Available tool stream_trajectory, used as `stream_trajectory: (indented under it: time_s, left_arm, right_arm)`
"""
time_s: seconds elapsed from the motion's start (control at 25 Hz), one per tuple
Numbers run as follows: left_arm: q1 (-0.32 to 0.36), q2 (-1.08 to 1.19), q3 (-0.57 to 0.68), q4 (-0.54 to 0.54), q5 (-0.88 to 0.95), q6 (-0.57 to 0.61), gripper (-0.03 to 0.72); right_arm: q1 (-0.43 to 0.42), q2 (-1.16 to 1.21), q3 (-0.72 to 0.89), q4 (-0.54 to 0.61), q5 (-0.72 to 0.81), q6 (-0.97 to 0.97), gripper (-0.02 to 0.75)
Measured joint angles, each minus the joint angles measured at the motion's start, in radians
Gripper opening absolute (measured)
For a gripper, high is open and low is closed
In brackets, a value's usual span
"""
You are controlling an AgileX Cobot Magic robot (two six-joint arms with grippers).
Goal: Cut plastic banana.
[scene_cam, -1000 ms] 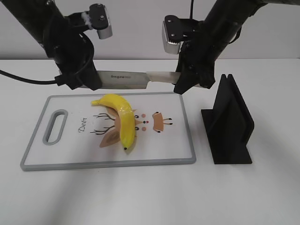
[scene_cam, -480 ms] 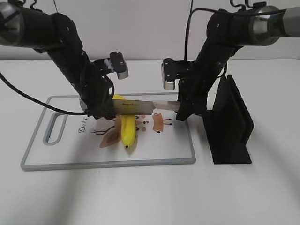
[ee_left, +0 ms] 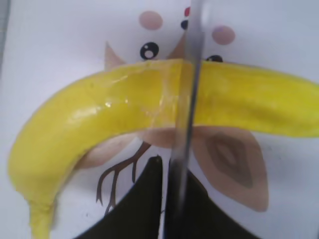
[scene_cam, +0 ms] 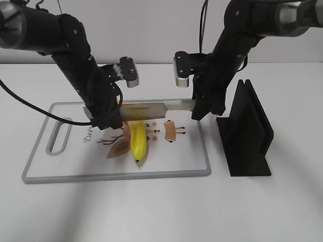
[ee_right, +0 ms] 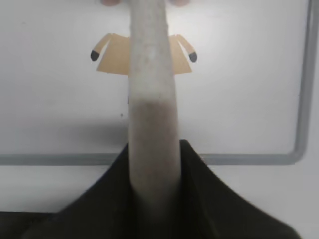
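Plastic banana (scene_cam: 137, 138) lying on a white cutting board (scene_cam: 75, 161) with a grey rim, the board resting on the white counter (scene_cam: 151, 212). In the exterior view the banana's long axis runs roughly front to back: one end points toward the camera near the board's front edge, and the far end is hidden behind the knife (scene_cam: 151, 109). In the left wrist view the banana (ee_left: 99, 119) stretches across the frame, its tapered stem end at lower left.

The knife is held horizontally, blade on the left and pale handle on the right, so its long axis crosses the banana's at about a right angle. In the left wrist view the blade (ee_left: 187, 114), seen edge-on, cuts across the banana's middle; whether it touches the fruit cannot be told from this blurred view.

Left hand (scene_cam: 108, 117): pressed onto the blade end of the knife. Right hand (scene_cam: 198, 112): closed around the handle (ee_right: 149, 99), which runs between its dark fingers (ee_right: 209, 199) in the right wrist view.

A black knife stand (scene_cam: 247, 133) sits on the counter just right of the board.
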Motion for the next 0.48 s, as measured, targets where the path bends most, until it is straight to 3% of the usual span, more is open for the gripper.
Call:
stream_trajectory:
  time_s: [0.48]
  left_arm:
    - [-0.006, -0.236, 0.002, 0.026, 0.095, -0.003, -0.007]
  right_arm:
    - [0.004, -0.22, 0.001, 0.005, 0.081, 0.005, 0.173]
